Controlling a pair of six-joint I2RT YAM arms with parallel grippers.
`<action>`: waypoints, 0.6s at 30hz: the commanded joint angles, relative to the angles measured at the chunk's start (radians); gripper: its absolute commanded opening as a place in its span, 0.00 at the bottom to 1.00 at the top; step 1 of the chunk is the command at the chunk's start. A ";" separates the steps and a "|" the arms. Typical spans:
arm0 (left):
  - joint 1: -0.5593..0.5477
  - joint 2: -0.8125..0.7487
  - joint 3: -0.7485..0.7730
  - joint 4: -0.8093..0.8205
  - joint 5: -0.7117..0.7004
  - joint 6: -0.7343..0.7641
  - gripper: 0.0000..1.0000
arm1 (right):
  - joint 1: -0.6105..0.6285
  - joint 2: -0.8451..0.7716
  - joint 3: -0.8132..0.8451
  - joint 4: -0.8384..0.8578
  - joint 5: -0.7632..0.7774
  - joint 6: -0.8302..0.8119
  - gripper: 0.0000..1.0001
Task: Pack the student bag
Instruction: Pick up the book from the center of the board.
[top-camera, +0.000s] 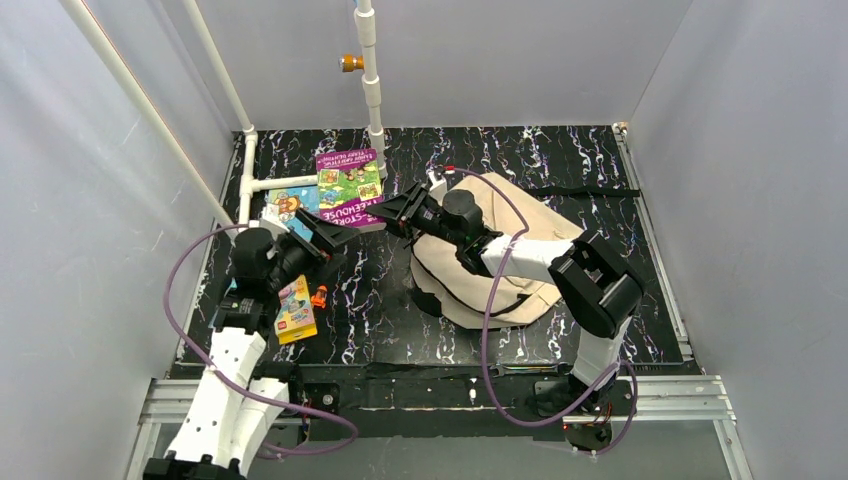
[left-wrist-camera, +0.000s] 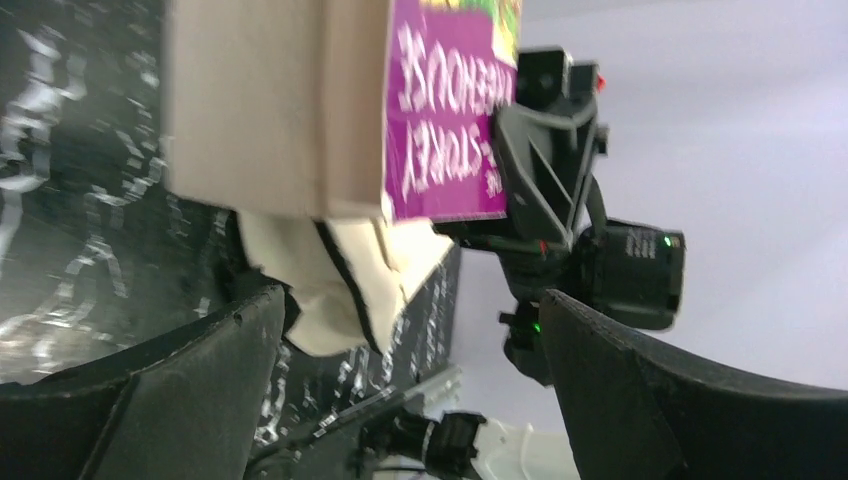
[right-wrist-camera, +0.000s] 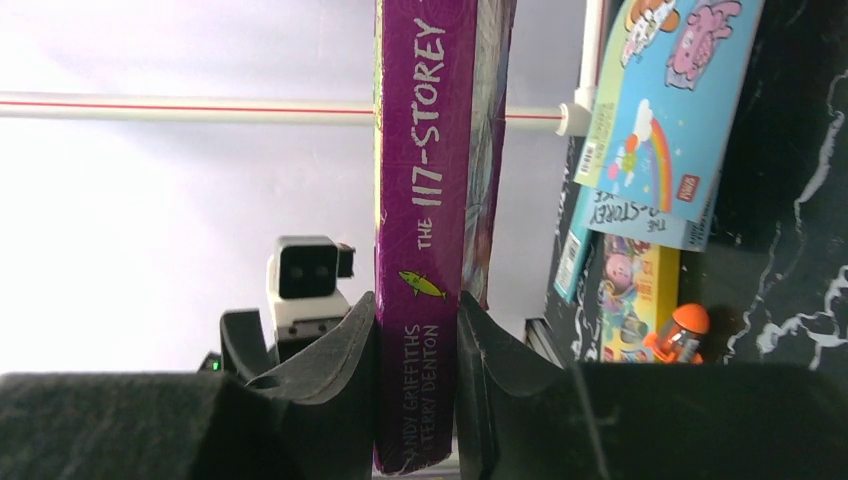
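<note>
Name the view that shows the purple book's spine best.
Right wrist: the purple book stands spine-on, title and authors readable. Top external shows only its cover; left wrist shows a blurred corner of the cover.

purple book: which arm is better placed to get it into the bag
Right. The right fingers are shut on the spine of the purple book, and that arm crosses the bag. The left fingers are open, holding nothing, and farther from the bag.

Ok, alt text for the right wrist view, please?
The right hand grips a purple book by its spine. Beyond, on the right, a blue book, a yellow box and an orange toy lie on the black table.
</note>
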 joint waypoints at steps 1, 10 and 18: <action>-0.158 -0.072 0.007 0.232 -0.122 -0.108 0.98 | 0.030 -0.080 -0.019 0.118 0.118 0.054 0.01; -0.322 -0.095 -0.081 0.333 -0.429 -0.177 0.98 | 0.096 -0.067 -0.036 0.219 0.213 0.153 0.01; -0.335 -0.123 -0.180 0.346 -0.452 -0.297 0.98 | 0.120 -0.045 -0.016 0.271 0.316 0.153 0.01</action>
